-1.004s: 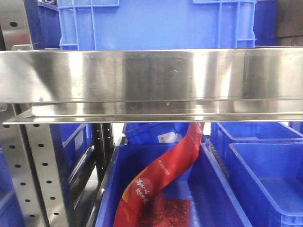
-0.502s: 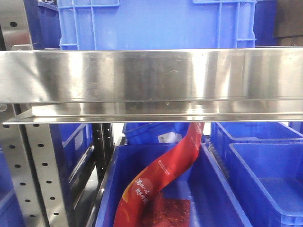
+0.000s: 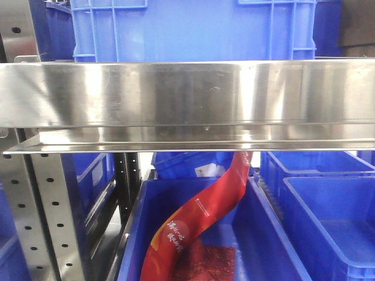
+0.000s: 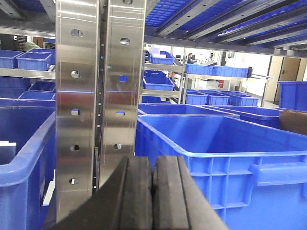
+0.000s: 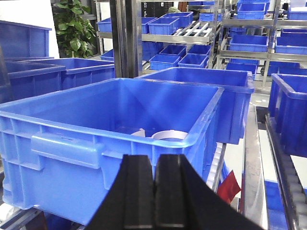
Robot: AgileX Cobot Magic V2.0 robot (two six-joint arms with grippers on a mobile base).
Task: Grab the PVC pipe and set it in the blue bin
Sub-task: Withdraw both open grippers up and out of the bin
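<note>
Right gripper (image 5: 154, 191): nearest thing in the right wrist view, low at the frame's centre; its two black fingers stand pressed together with only a thin seam between them and nothing held. It points level at the wall of a blue bin.
Blue bin (image 5: 72, 143): just beyond the right gripper, a large open crate with a moulded handle on its near wall and a rolled rim.
PVC pipe (image 5: 169, 135): a white curved piece lies inside this blue bin, low against the near right corner; only its top edge shows over the rim, with a second white scrap just left of it. Apart from both grippers.
Red packet corner (image 5: 228, 186): below and right of the bin, beside the shelf's roller track.
Farther bins (image 5: 201, 91): more blue crates behind and to either side, then racks of small bins and a green plant at the far left.
Left gripper (image 4: 152, 196): bottom centre of the left wrist view, fingers closed against each other, empty, aimed level.
Steel upright (image 4: 98, 96): directly beyond the left gripper, a perforated double post.
Right-hand crate (image 4: 230, 158): open blue bin just right of the post; another crate's rim sits at the left.
Front view shelf rail (image 3: 187, 93): a polished steel beam spans the frame, a blue crate above it.
Red pouch (image 3: 199, 222): hangs curved into a lower blue bin beneath the rail. Neither arm shows in this view.
</note>
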